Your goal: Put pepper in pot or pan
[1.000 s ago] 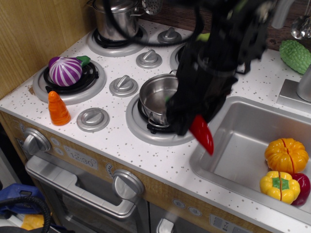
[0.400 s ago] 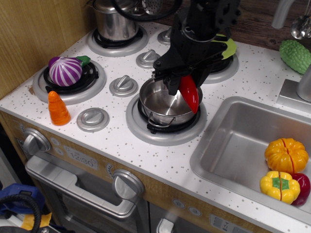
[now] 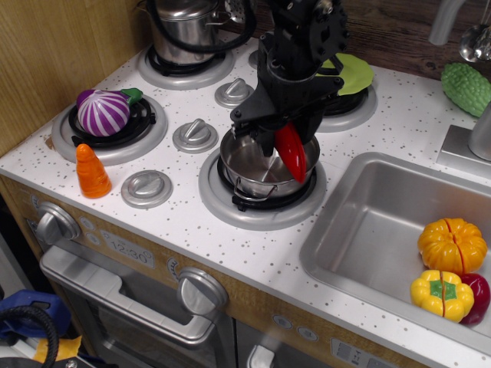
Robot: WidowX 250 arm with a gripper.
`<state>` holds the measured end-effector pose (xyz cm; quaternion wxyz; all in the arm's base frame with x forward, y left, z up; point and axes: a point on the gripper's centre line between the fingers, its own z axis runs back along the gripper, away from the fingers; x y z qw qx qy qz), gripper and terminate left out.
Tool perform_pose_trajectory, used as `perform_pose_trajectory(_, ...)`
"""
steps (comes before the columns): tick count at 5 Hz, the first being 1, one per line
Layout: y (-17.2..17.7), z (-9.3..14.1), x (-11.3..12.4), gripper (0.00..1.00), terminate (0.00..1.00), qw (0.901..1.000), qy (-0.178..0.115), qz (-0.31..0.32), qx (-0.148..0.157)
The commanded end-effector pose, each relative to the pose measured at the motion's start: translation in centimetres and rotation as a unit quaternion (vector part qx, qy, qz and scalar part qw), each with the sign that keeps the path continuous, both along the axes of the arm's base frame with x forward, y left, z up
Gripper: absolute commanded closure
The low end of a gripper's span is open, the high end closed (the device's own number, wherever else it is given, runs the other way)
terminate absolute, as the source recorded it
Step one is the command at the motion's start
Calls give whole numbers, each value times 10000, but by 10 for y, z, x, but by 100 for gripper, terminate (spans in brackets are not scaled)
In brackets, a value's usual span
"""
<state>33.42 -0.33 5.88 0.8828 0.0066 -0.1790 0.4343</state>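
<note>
The glossy red chili pepper hangs point down from my black gripper, which is shut on its upper end. The pepper's tip is over the inside of the small shallow steel pot, toward its right side. The pot sits on the front right burner with a wire loop handle facing the front. The pepper's green stem cap is hidden by the fingers.
A taller steel pot stands on the back left burner. A purple onion is on the front left burner, an orange carrot in front of it. The sink at right holds yellow and orange vegetables. A green lid lies behind the arm.
The gripper has carried the pepper from the sink's near edge back and left over the small pot, then slightly further left and lower into its opening.
</note>
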Motion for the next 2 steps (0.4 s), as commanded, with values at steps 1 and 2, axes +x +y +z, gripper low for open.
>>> perform_pose_trajectory(1,5,8,4,0,0,9998,-211,-9,-68)
perform_pose_trajectory(2,5,8,4,0,100,9998,-211,-9,-68)
